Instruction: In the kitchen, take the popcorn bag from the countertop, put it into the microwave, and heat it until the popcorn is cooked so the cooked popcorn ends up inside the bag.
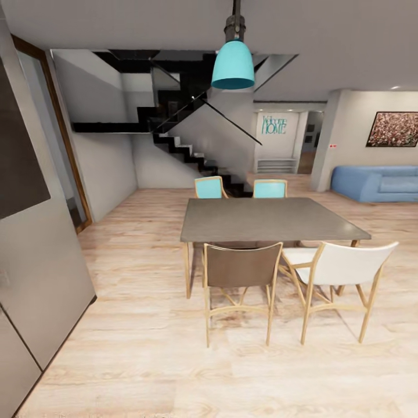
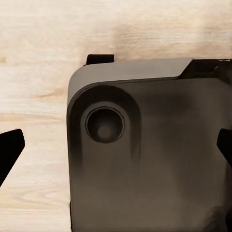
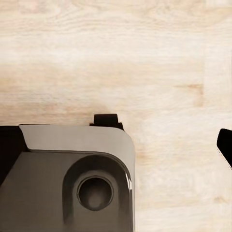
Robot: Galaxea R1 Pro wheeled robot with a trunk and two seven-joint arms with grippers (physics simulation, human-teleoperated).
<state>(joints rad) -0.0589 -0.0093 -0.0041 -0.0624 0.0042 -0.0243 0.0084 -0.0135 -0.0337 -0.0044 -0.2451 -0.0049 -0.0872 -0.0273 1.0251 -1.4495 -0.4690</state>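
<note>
The popcorn bag, the popcorn, the microwave and the countertop are out of view. In the left wrist view my left gripper (image 2: 116, 150) hangs open over my own grey base (image 2: 154, 159) and the pale wooden floor (image 2: 38, 72), its dark fingertips (image 2: 9, 152) far apart at the picture's edges. In the right wrist view my right gripper (image 3: 116, 150) also hangs over the grey base (image 3: 72, 159). One dark fingertip (image 3: 225, 145) sits far out at the edge, so the jaws stand wide with nothing between them.
A dark grey dining table (image 1: 273, 219) with wooden legs stands ahead, with a brown chair (image 1: 241, 270) and a white chair (image 1: 342, 267) on its near side. A tall grey panel (image 1: 40, 261) is close on the left. Beyond are stairs (image 1: 186, 151), a teal lamp (image 1: 233, 64) and a blue sofa (image 1: 377, 183).
</note>
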